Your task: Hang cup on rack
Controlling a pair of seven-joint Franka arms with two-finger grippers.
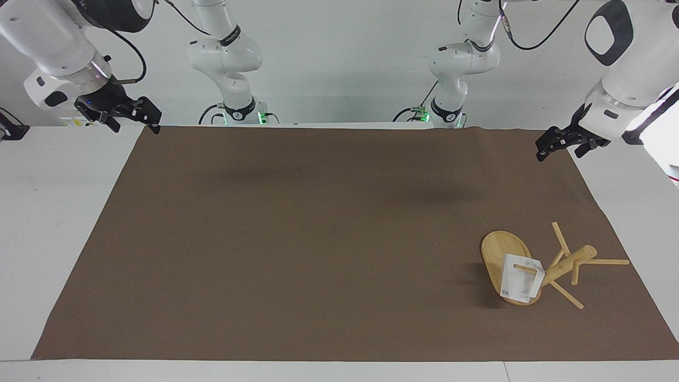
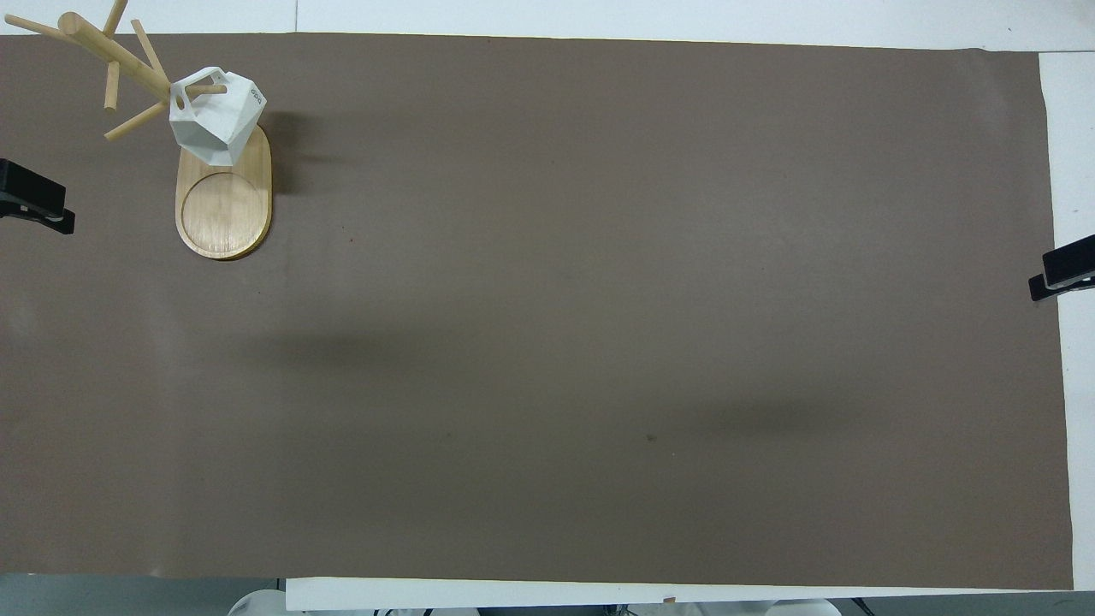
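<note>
The small white faceted cup (image 1: 522, 285) is being carried by its angular handle on a thin peg of the light bamboo mug tree (image 1: 536, 265), which is standing toward the left arm's end of the brown cloth-covered table (image 1: 318, 239); it could be slipping off if the rack were being nudged. One cup, one rack and two grippers are being counted: the left gripper (image 1: 562, 142) is being held empty with fingers apart over the cloth's edge, and the right gripper (image 1: 130, 114) is being kept waiting, likewise spread and empty.
</note>
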